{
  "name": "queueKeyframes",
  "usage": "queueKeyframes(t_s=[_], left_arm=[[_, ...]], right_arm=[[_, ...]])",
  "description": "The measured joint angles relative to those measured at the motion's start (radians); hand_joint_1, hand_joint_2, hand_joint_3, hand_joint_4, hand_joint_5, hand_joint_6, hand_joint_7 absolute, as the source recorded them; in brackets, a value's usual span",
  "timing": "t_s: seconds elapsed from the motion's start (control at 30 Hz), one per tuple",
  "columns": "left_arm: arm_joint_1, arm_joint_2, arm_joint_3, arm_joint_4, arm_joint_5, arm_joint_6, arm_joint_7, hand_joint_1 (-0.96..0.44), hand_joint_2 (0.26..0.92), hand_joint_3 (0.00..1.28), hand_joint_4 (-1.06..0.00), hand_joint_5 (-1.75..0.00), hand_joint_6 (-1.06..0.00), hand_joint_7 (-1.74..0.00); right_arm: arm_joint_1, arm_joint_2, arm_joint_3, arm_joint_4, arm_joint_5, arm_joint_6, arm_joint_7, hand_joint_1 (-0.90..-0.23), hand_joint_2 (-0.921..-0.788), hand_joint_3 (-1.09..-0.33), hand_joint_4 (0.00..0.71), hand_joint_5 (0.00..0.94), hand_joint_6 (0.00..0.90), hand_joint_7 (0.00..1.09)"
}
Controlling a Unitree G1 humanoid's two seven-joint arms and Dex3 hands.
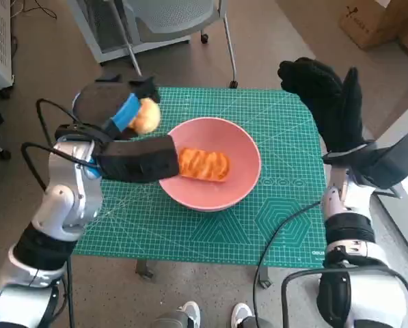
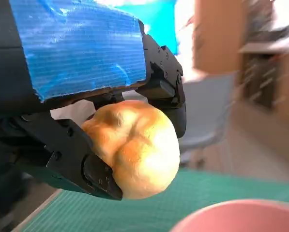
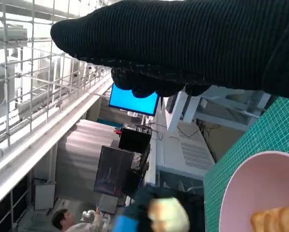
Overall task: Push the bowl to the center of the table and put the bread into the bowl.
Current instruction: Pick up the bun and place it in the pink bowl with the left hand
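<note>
A pink bowl [image 1: 241, 147] sits near the middle of the green cutting mat [image 1: 210, 232], with a striped orange piece of bread [image 1: 204, 165] lying inside it. My left hand [image 1: 121, 109] grips a round pale bun [image 1: 146, 117] above the mat, just left of the bowl's rim. The left wrist view shows the bun [image 2: 134, 147] held between black fingers [image 2: 93, 171], with the bowl's rim [image 2: 241, 217] below. My right hand [image 1: 327, 96] hovers raised over the table's far right corner, fingers extended and holding nothing. In the right wrist view the glove [image 3: 192, 43] spans the frame, with the bowl [image 3: 241, 188] and bun [image 3: 168, 215] beyond.
An office chair [image 1: 176, 20] stands beyond the table's far edge. A cardboard box [image 1: 378, 20] is on the floor at the far right. A person's white shoes [image 1: 214, 314] show at the near edge. A seated person [image 3: 69, 220] appears far off in the right wrist view.
</note>
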Motion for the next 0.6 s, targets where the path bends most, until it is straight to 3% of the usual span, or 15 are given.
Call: queueKeyframes(t_s=[0.27, 0.6], left_arm=[[-0.029, -0.090, -0.028, -0.025, 0.019, -0.053, -0.008, 0.00, 0.912, 0.02, -0.77, -1.08, -0.68, -1.11], [-0.047, -0.182, -0.082, 0.143, 0.046, -0.093, -0.009, 0.00, 0.919, 0.01, -0.78, -1.08, -0.67, -1.12]], right_arm=[[0.000, 0.022, 0.008, 0.000, -0.004, -0.003, 0.000, -0.684, -0.921, -0.751, 0.217, 0.005, 0.350, 0.00], [0.000, 0.020, 0.005, 0.000, -0.001, -0.005, 0.001, -0.696, -0.921, -0.745, 0.221, 0.004, 0.352, 0.00]])
